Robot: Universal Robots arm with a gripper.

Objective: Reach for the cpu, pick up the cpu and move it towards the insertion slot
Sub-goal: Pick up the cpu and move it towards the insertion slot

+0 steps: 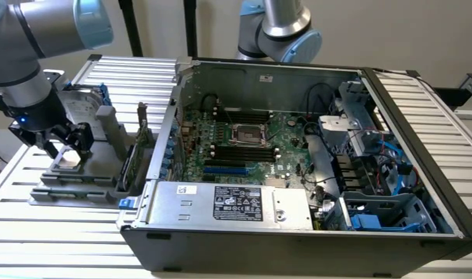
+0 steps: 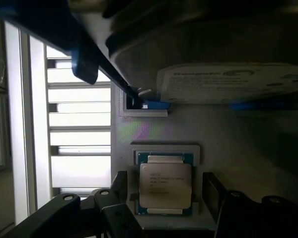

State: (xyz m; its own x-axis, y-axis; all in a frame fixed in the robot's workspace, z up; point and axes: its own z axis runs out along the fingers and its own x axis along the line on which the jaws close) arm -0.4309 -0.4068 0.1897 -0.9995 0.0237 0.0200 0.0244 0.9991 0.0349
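Outside the computer case [image 1: 298, 244], off its wall on the exterior view's left, the gripper [image 1: 68, 155] hangs with jaws spread wide, grasping nothing, one finger on each side of the cpu [image 2: 165, 184]. The cpu lies flat in a recess of the grey holder [image 1: 73, 189] beside the case. Farther off, inside the case, sits the insertion slot [image 1: 247, 135].

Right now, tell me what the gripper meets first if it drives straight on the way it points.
Most likely the cpu: it lies in the grey holder's recess directly below the gripper, between the open fingers. The gap to it is hard to judge.
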